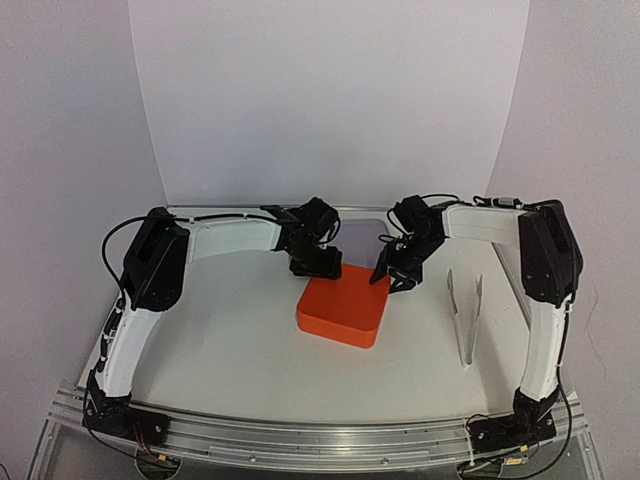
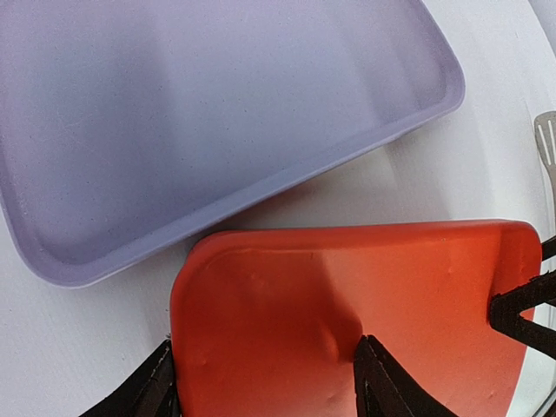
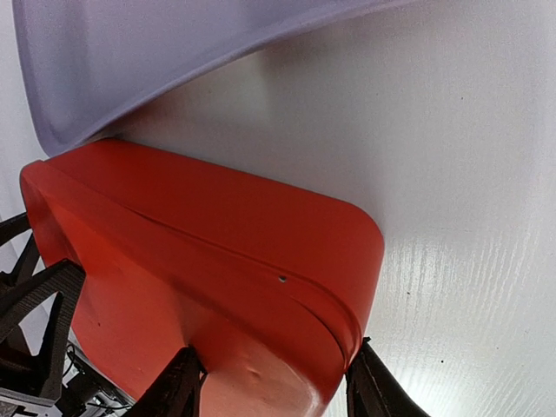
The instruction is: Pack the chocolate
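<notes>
The chocolate is hidden; none shows in any view. A closed orange box (image 1: 340, 310) sits mid-table. My left gripper (image 1: 318, 265) is at its far-left corner. In the left wrist view, one finger (image 2: 156, 387) hugs the wall of the box (image 2: 347, 287) and the other (image 2: 373, 365) rests on the lid, so my left gripper (image 2: 265, 356) is shut on that corner. My right gripper (image 1: 392, 272) is at the far-right corner. In the right wrist view its fingers (image 3: 178, 382) clamp both sides of the rounded corner of the box (image 3: 217, 261), so my right gripper (image 3: 274, 352) is shut on it.
A lilac tray (image 2: 217, 113) lies just behind the box, close to its far edge, and also shows in the right wrist view (image 3: 130, 61). White tongs (image 1: 465, 310) lie on the table to the right of the box. A white backdrop wall stands behind.
</notes>
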You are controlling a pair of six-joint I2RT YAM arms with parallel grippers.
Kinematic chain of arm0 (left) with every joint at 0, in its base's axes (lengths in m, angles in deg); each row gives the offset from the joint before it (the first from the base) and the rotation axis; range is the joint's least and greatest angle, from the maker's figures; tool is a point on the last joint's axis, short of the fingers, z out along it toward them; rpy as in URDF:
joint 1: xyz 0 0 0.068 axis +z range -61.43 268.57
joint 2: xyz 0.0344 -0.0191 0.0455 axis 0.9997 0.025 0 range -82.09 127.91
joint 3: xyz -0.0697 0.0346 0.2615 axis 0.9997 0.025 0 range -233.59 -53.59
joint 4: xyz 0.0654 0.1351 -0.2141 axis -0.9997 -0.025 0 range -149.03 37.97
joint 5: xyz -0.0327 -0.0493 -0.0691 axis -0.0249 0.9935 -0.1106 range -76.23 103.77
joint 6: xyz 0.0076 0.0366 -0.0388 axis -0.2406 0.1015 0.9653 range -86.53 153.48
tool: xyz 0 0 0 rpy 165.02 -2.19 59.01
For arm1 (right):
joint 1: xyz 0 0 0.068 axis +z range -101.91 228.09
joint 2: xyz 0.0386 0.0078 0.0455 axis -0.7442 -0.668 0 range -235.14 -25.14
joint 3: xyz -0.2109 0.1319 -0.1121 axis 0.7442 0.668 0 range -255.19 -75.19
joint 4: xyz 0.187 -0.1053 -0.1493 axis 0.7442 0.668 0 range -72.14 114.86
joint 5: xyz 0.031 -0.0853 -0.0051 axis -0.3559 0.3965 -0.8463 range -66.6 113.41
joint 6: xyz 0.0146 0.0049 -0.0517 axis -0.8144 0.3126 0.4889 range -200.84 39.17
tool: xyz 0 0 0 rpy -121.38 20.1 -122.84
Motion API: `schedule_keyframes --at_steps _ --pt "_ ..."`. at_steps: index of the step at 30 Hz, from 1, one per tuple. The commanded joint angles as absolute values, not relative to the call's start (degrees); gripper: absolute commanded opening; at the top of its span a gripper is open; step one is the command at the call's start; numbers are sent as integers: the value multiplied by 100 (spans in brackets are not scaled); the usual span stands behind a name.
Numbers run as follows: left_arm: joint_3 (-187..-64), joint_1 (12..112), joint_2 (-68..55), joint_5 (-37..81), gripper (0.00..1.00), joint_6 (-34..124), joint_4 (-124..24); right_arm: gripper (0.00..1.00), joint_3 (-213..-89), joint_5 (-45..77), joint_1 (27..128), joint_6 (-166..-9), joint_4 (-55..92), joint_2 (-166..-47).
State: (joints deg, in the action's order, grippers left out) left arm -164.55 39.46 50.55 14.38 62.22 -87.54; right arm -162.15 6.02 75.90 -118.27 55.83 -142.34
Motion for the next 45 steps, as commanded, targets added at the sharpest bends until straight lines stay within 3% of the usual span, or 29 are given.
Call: schedule_keyframes --at_steps 1,6,23,33,39,45 --pt "-16300 2551 5745 2372 49 5273 -8790 10 -16032 -256 8300 -12016 4604 -15162" --pt "-16321 2388 5932 2402 48 5293 -8831 0 -15798 -124 8422 -12360 4556 -15482" --pt "-15795 2086 6421 2662 44 5851 -9001 0 -14073 -305 8463 -14112 2699 -15743" --pt "-16002 1957 6667 2473 45 5937 -9383 0 -13904 68 8442 -13970 2550 -15390" --pt "-16093 2079 6419 2258 49 6197 -9200 0 -13924 303 8345 -13797 2805 -14880" --pt "-15939 2469 5392 2076 69 6474 -8692 0 -13933 515 8252 -13351 3157 -14157"
